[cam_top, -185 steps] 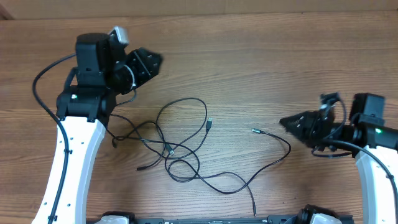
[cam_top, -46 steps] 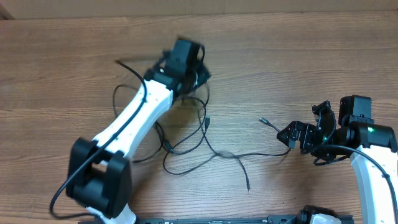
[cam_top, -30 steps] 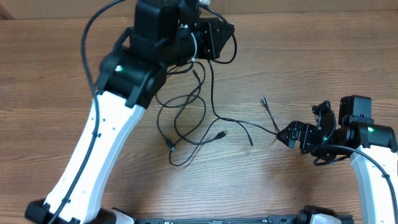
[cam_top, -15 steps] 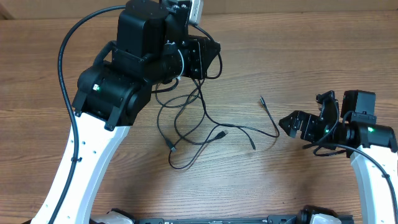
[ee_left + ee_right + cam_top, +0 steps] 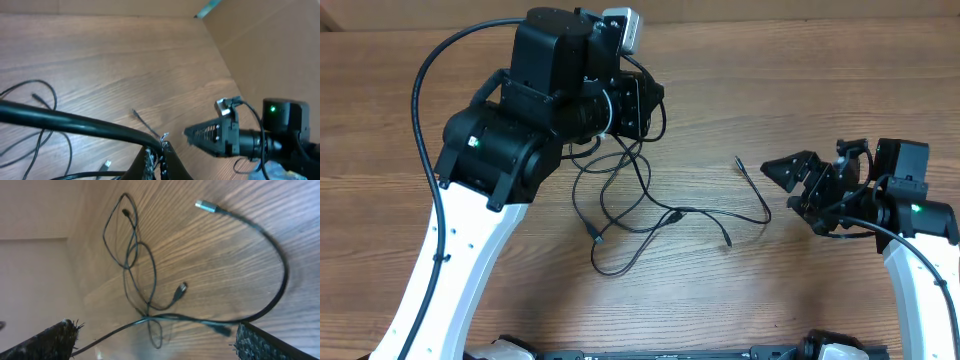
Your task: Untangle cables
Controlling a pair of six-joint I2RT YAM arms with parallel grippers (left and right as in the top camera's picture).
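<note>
Showing a few thin black cables (image 5: 620, 215) on a wooden table (image 5: 800, 60), seen from overhead. Spread in loose, overlapping loops near the table's middle, below and just right of the left gripper (image 5: 642, 103). Running up from that tangle in a couple of strands to the left gripper. Sending one longer strand off to the right, curving round and ending in a small plug tip (image 5: 738, 160) near the right gripper (image 5: 792, 186) but apart from it. Ending elsewhere in small plugs: one (image 5: 675, 214) mid-spread, one (image 5: 596, 238) at the lower left of the loops, one (image 5: 728, 240) lower right. In the right wrist view, showing the long strand as a wide arc (image 5: 280, 275) with a silvery tip (image 5: 204, 205), and the crossed loops (image 5: 135, 265) farther off.

Reaching the left arm (image 5: 445, 265) up from the near left edge, bent forward, raised well above the table and large in the overhead view. Pinching one of the cables (image 5: 75, 122) between closed fingers (image 5: 150, 162) in the left wrist view, with that strand stretched straight off to the left. Holding the right arm (image 5: 912, 285) at the right edge, its gripper pointed left toward the cables. Jaws spread wide there, with nothing between them.
</note>
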